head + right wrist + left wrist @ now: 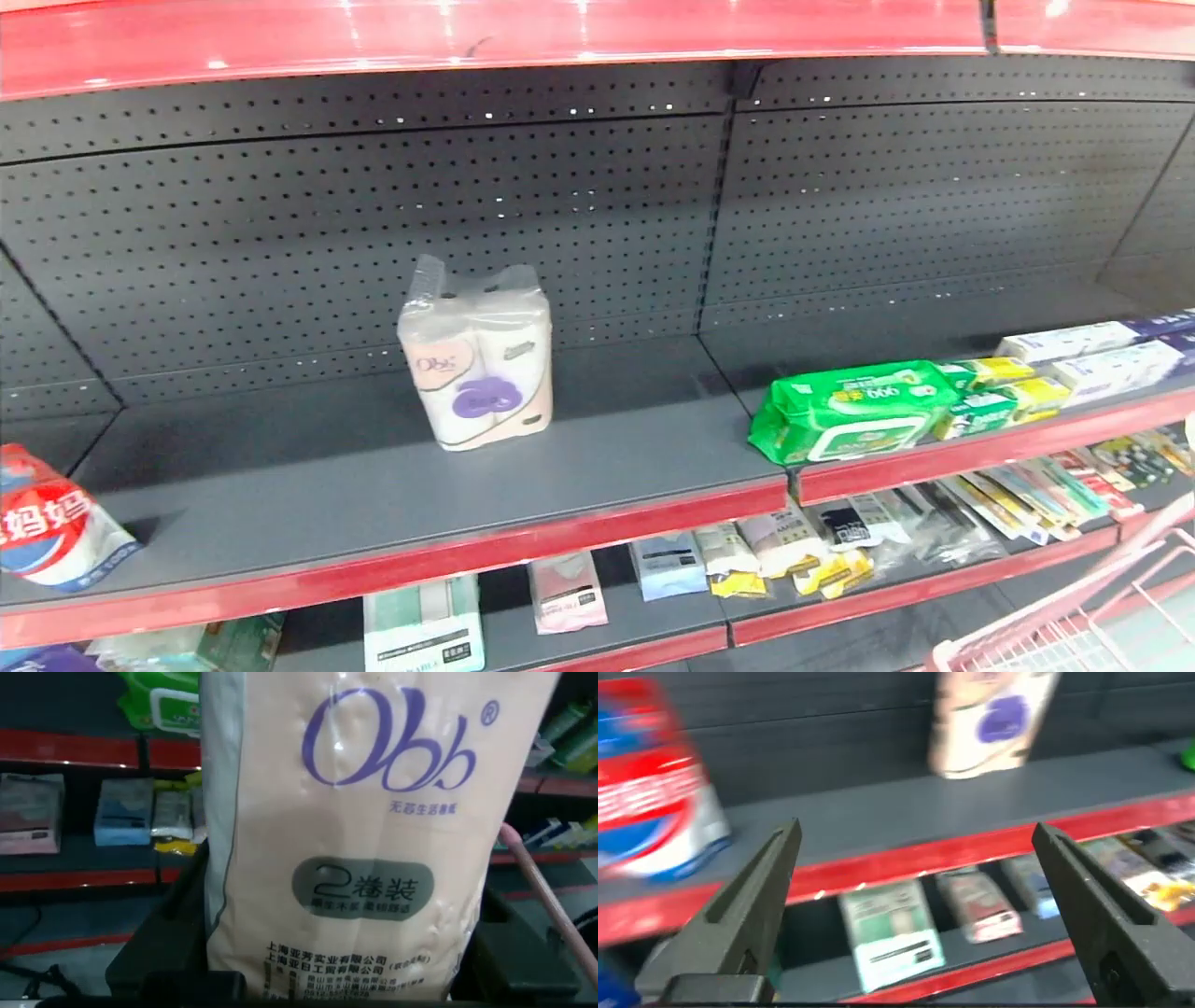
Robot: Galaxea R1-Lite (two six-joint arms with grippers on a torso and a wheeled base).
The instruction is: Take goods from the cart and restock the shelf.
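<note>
My right pincer (346, 947) is clenched on a pack of paper rolls (355, 812) in smooth peach film. A second pack (476, 355) stands upright mid-frame on the grey metal shelf (373, 485). A flat green wipes packet (854, 411) lies at right, a red bag (51, 532) at lower left, and the pink wire cart (1074, 616) in the lower right corner. My left pincer (915, 833) is released, empty.

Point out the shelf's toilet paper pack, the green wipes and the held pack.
toilet paper pack (476, 364): head view, front face
green wipes (854, 403): head view, top
held pack (374, 849): right wrist view, front face
</note>
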